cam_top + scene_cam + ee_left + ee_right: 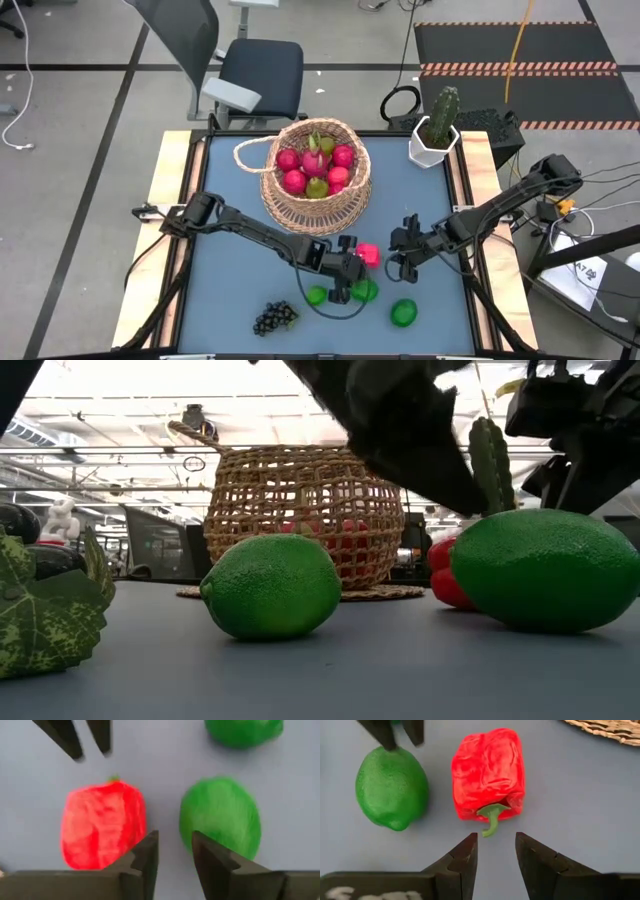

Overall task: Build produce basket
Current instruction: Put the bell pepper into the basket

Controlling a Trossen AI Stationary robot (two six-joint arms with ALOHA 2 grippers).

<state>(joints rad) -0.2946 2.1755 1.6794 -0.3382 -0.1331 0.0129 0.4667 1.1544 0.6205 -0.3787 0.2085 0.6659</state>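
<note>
Fingers of both grippers stand narrowly parted with nothing between them. Left gripper (pixel 352 280) hangs over the front centre of the counter (pixel 230 250); in its wrist view its fingers (pixel 147 855) frame a bare strip of counter between the red pepper (pixel 102 832) and a lime (pixel 221 822), touching neither as far as can be seen. Right gripper (pixel 405 258) sits just to the right of the left gripper; in its wrist view its fingers (pixel 465 857) point at the pepper's green stem (pixel 492 817), a small gap short of it.

Basket (pixel 316 175) stands upright at the rear centre of the counter, its looped handle (pixel 252 153) on the left side. It holds several red apples (pixel 291 160), a pink dragon fruit (pixel 314 160) and green pieces.

Produce outside the basket:
- red pepper, just in front of the basket, between the two grippers;
- lime under the left gripper, a second lime (pixel 317 296) just to its left, and a third lime (pixel 403 312) farther right near the front edge;
- dark grape bunch (pixel 275 318) at the front left, well apart from the basket.

A white pot with a cactus (pixel 436 128) stands at the rear right corner.
</note>
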